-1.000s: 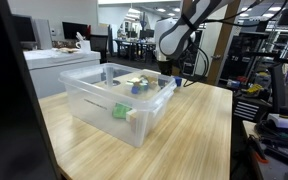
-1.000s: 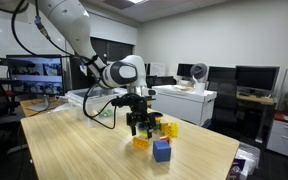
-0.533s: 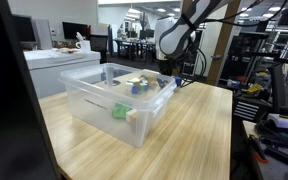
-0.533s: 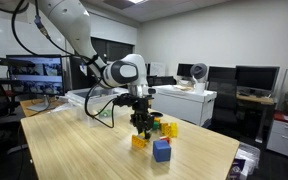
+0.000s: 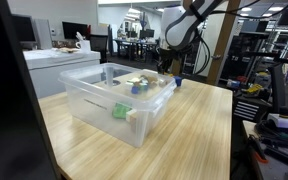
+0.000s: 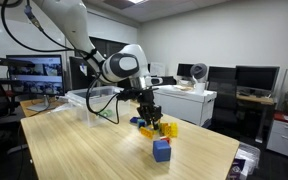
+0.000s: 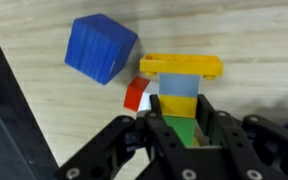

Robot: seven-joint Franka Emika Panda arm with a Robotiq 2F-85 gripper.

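The stack of blocks, yellow brick outermost, sat clamped in the narrowed claw just above the pale wood-grain worktop, with a blue cube lying near it and a clear plastic bin farther along, in an office of desks and monitors.

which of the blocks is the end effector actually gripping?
The yellow block: it sits clamped in the end effector, clear of the table in an exterior view. The blue cube and the red piece lie outside its grip.
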